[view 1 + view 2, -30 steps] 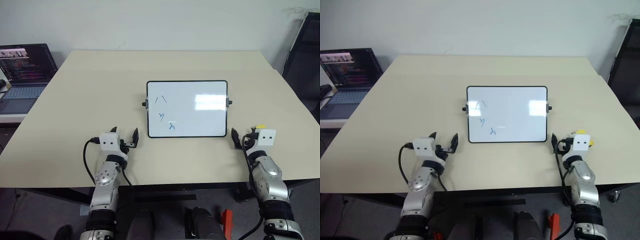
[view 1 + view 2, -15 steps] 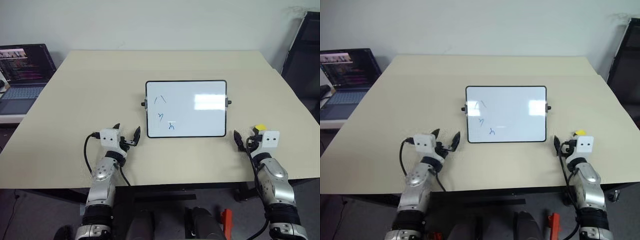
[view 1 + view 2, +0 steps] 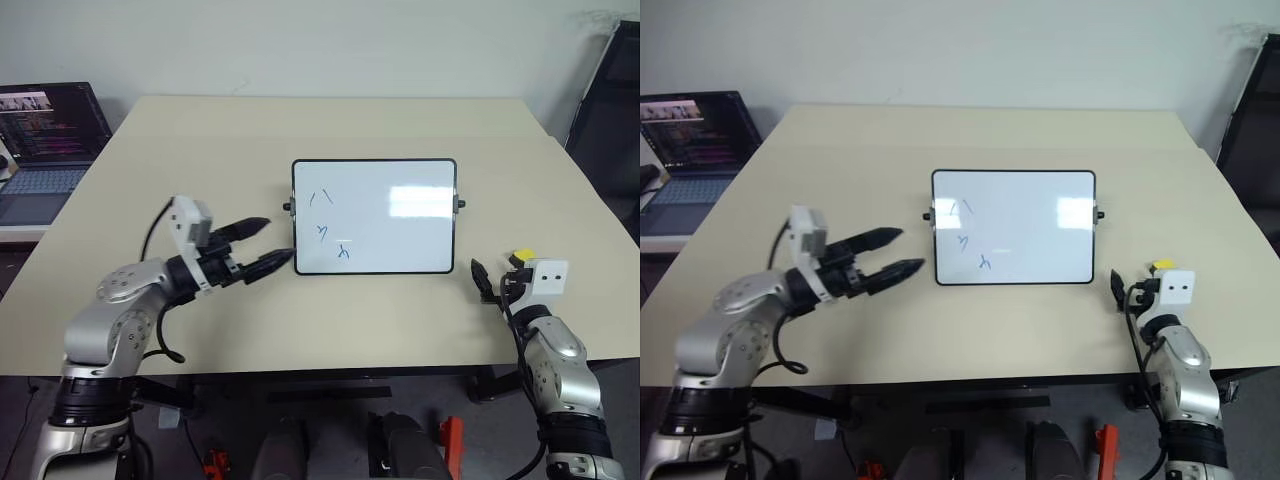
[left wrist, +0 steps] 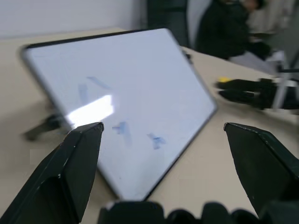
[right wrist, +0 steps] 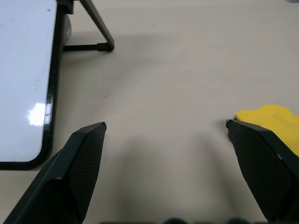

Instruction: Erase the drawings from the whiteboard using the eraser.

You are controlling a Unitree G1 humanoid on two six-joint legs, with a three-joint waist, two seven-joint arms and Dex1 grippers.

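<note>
Since a second ago, the left gripper (image 3: 258, 245) has lifted off the table (image 3: 200, 150) and swung inward — it now hangs level, fingers spread and empty, tips just beside the whiteboard (image 3: 400, 240) at its 8 o'clock corner without touching it. Over the same second the right gripper (image 5: 166, 128) has hardly shifted.

At the table's centre the whiteboard stands propped and tilted back. Its drawings (image 3: 333, 228) — a few thin blue scribbles — sit in the board's left half, from about 10 o'clock down to 7 o'clock, none wiped yet.

Near the table's 4 o'clock edge, to the right of the board, lies the yellow eraser (image 3: 521, 256). The right gripper rests low just short of it, jaws fully wide and holding nothing; in the right wrist view the eraser sits at the tip of one finger (image 5: 261, 163), off the centre of the gap.

The step in hand looks like picking up the eraser. To do it well, the right gripper should probably shift sideways so the block lies squarely between the fingers before closing, while the left steadies the board's frame against the wiping push.
</note>
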